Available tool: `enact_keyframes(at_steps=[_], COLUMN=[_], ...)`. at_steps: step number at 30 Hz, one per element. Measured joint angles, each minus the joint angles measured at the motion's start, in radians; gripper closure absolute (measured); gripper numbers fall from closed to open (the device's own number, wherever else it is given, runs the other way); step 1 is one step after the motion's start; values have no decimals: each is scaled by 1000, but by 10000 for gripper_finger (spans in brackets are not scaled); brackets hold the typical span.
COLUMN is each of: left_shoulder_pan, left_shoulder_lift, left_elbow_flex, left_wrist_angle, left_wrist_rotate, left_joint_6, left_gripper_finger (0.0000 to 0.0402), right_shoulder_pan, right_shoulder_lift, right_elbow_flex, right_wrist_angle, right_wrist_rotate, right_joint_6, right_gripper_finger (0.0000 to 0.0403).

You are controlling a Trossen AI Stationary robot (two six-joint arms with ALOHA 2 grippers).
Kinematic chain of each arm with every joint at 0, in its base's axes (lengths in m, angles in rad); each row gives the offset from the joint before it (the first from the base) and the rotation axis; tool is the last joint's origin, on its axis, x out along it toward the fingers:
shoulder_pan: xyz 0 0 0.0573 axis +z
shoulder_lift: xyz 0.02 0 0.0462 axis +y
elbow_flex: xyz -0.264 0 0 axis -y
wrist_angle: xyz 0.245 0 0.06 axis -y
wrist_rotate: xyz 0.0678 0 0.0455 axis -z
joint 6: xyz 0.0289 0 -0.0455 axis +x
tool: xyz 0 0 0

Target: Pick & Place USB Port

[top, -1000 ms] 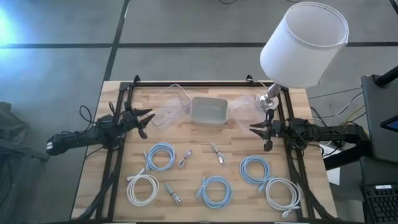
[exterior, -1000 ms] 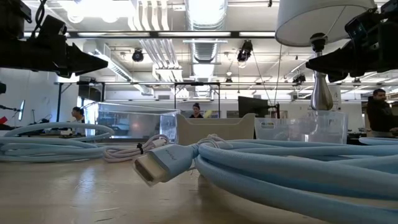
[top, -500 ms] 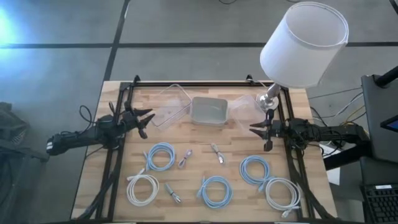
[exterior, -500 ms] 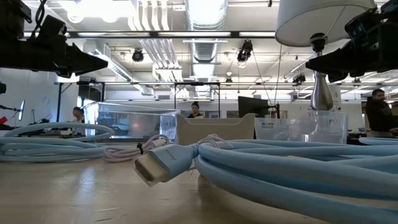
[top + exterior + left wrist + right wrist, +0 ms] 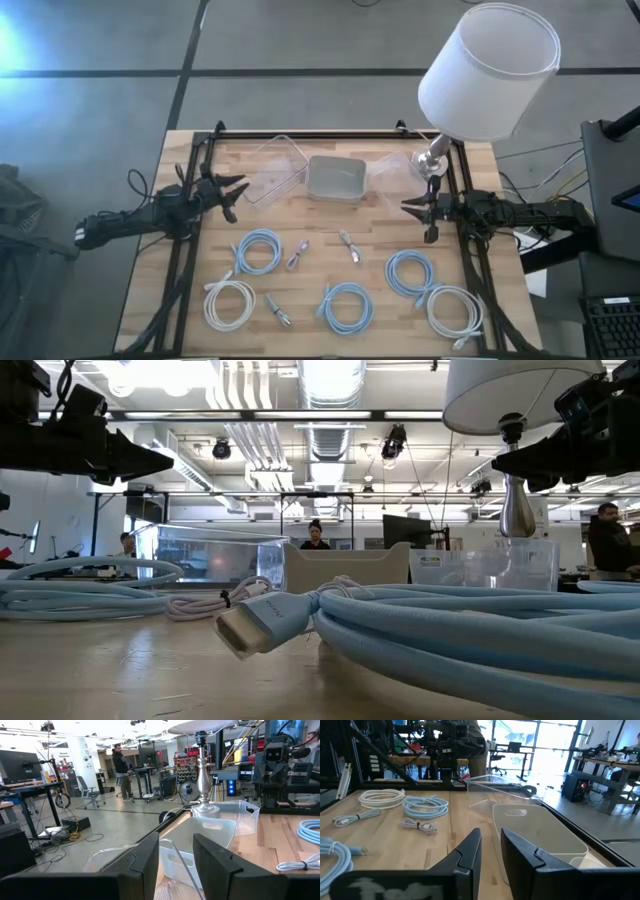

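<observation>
— Blue first: counted three light-blue coiled cables [image 5: 258,250] [image 5: 347,307] [image 5: 410,271], spread across the front half of the surface [image 5: 380,225].

— And white?

— Two white coils [image 5: 228,303] [image 5: 455,313], one toward each front corner. Also three short USB bundles [image 5: 298,254] [image 5: 349,245] [image 5: 279,311]: two side by side near the middle, one closer to the front edge beside the left white coil.

— Bins?

— Three along the back edge: clear bin [image 5: 275,168], grey bin [image 5: 337,179] in the middle, another clear bin [image 5: 395,172]. Touching or only just beside each other, cannot tell.

— Jaws?

— Left arm [image 5: 150,215] over the left edge, left jaws parted and holding nothing. Right arm [image 5: 510,212] over the right edge, right jaws parted by a narrower gap, likewise holding nothing. Both well apart from the USB bundles.

— Surface and room?

— Pale wood planks, black frame rails down both sides. One lamp [image 5: 488,70] with a white shade at the back right corner. Beyond, grey concrete floor, exposed ducts and strip lights overhead, desks and monitors, and three people [image 5: 315,532] [image 5: 605,535] [image 5: 125,543] standing far off.
</observation>
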Motion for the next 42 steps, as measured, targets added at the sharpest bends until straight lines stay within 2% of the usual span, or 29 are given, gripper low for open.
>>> enact_keyframes(at_steps=[13, 27, 42], left_shoulder_pan=[0, 0, 0], left_shoulder_lift=[0, 0, 0], left_elbow_flex=[0, 0, 0], left_wrist_angle=[0, 0, 0], left_wrist_rotate=[0, 0, 0], left_joint_6=[0, 0, 0], left_gripper_finger=[277, 277, 277], right_shoulder_pan=[0, 0, 0], right_shoulder_lift=[0, 0, 0], right_elbow_flex=[0, 0, 0], right_wrist_angle=[0, 0, 0], right_wrist_rotate=[0, 0, 0], right_joint_6=[0, -1, 0], right_gripper_finger=[316, 335, 316])
